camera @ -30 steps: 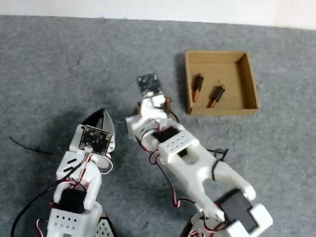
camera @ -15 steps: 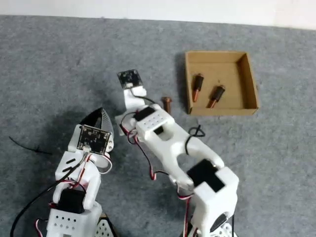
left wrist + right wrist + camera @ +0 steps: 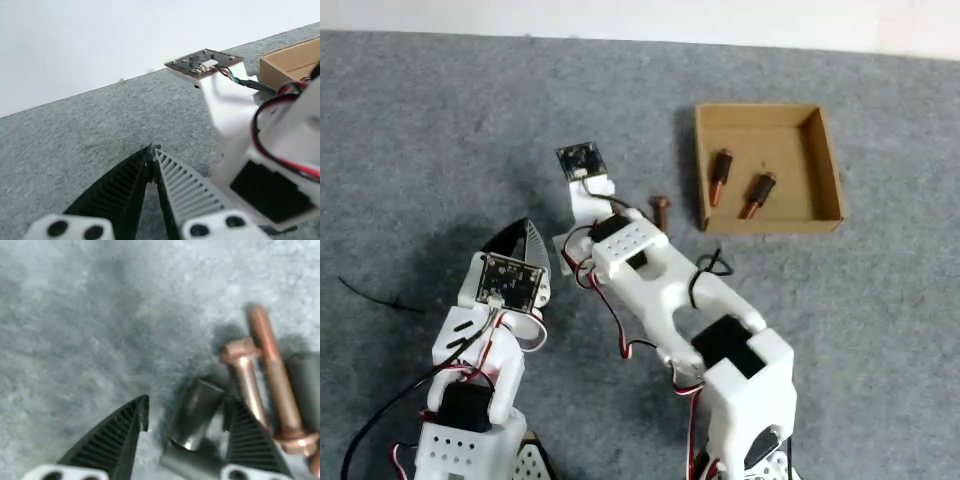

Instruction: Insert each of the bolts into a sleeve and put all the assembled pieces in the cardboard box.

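**Right arm.** In the right wrist view, the right claw is spread, with one finger on each side of a dark sleeve that rests on the grey worktop. The frame does not show whether either finger touches the sleeve. Just beside the sleeve lie two copper bolts: the short bolt and, touching it, the long bolt. A second sleeve lies beyond them and is cut off by the frame edge. In the high view, this arm's camera board and wrist cover that cluster, and one bolt end shows past the arm, near the cardboard box.

**Left arm.** The left claw has its fingers pressed together and holds nothing. The high view places it raised over the worktop, well apart from the box and beside the right arm.

**Cardboard box.** The high view shows two assembled pieces lying inside the box, apart from each other. The left wrist view shows one corner of the box.

**Other.** A thin black tie lies on the worktop to the far left.
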Robot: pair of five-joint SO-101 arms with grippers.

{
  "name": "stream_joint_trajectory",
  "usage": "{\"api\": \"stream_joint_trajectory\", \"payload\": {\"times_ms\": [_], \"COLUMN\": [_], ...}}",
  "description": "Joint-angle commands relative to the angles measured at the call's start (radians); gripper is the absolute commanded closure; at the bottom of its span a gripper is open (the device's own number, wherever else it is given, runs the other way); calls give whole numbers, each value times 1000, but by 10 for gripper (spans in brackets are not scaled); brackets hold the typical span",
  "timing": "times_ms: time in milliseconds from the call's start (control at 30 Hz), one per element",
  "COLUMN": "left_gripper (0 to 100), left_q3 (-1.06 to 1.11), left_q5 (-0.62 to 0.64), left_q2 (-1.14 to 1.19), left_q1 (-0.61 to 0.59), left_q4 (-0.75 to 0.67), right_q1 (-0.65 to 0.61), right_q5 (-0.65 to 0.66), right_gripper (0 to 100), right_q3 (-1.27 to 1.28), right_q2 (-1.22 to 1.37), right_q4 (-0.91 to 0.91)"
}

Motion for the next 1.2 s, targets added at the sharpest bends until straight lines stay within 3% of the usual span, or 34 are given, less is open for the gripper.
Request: {"api": "stream_joint_trajectory", "payload": {"times_ms": [0, 100, 667, 867, 1167], "left_gripper": [993, 993, 993, 993, 993], "left_q3": [21, 21, 21, 21, 21], "left_q5": [11, 11, 9, 9, 9], "left_q2": [-5, -5, -5, -5, -5], "left_q1": [-7, -5, -4, -4, -4], "left_q4": [-20, -20, -20, -20, -20], "right_q1": [25, 30, 91, 116, 134], "right_q5": [-9, -9, -2, -2, -2], "right_gripper": [878, 921, 920, 837, 834], "right_q3": [-39, -36, -107, -128, -168], "right_q2": [-5, -5, 51, 53, 56], "right_q4": [88, 107, 107, 108, 102]}}
